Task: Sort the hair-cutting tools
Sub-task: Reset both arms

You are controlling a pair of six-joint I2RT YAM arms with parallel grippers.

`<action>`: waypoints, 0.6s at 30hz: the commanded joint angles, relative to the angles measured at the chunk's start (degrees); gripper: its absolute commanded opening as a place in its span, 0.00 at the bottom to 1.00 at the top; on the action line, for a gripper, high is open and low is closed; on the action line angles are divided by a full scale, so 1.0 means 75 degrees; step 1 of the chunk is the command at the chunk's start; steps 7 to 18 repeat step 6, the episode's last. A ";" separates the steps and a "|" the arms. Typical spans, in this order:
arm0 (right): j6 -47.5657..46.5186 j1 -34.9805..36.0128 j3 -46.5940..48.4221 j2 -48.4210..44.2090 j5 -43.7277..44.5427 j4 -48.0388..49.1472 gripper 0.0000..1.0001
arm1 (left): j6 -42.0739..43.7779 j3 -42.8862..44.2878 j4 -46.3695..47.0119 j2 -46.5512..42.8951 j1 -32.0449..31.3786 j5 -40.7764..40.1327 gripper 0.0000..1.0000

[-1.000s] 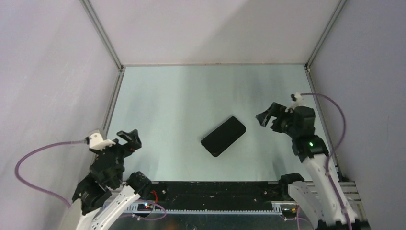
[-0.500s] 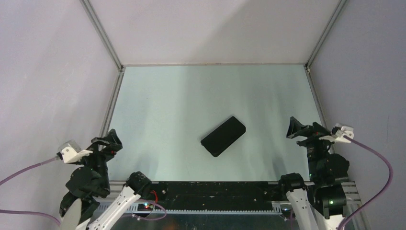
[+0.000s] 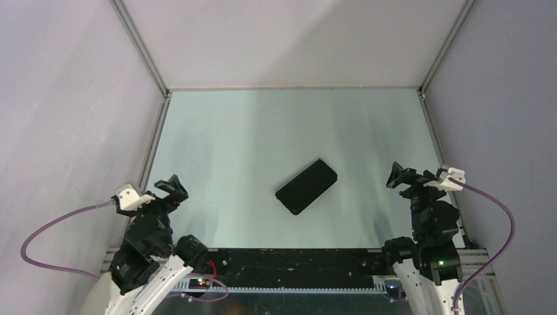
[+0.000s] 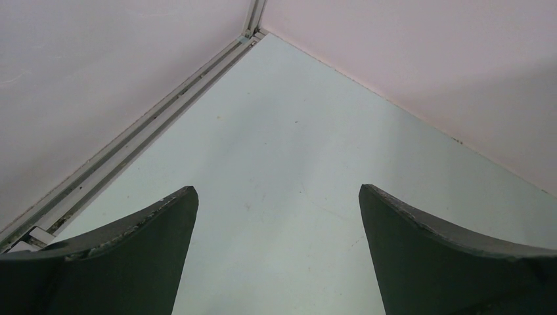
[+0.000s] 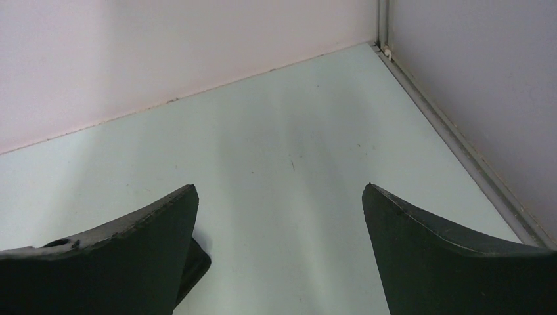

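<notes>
No scissors and no comb show in any view. The only object on the table is a closed black rectangular zip case (image 3: 306, 186), lying at a slant near the middle. My left gripper (image 3: 169, 186) is open and empty near the table's front left; the left wrist view shows bare table between its fingers (image 4: 277, 193). My right gripper (image 3: 402, 177) is open and empty at the front right, to the right of the case. In the right wrist view (image 5: 279, 190) a corner of the case (image 5: 194, 262) shows behind the left finger.
The pale green table (image 3: 263, 131) is boxed in by grey walls at the left, back and right, with metal rails (image 3: 154, 138) along the side edges. The arm bases and a black strip (image 3: 289, 259) run along the near edge.
My right arm has drawn back from beside the case to the front right corner. My left arm swung out to the left and came back. The case has not moved.
</notes>
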 commanded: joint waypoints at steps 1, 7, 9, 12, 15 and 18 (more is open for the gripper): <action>-0.0284 0.0188 0.0050 0.0101 0.0200 0.0423 0.99 | 0.0077 0.0031 0.0401 -0.0739 0.0050 -0.0201 1.00; -0.0324 0.0247 0.0033 0.0114 0.0361 0.0362 0.99 | 0.0157 -0.0015 0.0477 -0.0792 0.0142 -0.0187 1.00; -0.0324 0.0247 0.0033 0.0114 0.0361 0.0362 0.99 | 0.0157 -0.0015 0.0477 -0.0792 0.0142 -0.0187 1.00; -0.0324 0.0247 0.0033 0.0114 0.0361 0.0362 0.99 | 0.0157 -0.0015 0.0477 -0.0792 0.0142 -0.0187 1.00; -0.0324 0.0247 0.0033 0.0114 0.0361 0.0362 0.99 | 0.0157 -0.0015 0.0477 -0.0792 0.0142 -0.0187 1.00; -0.0324 0.0247 0.0033 0.0114 0.0361 0.0362 0.99 | 0.0157 -0.0015 0.0477 -0.0792 0.0142 -0.0187 1.00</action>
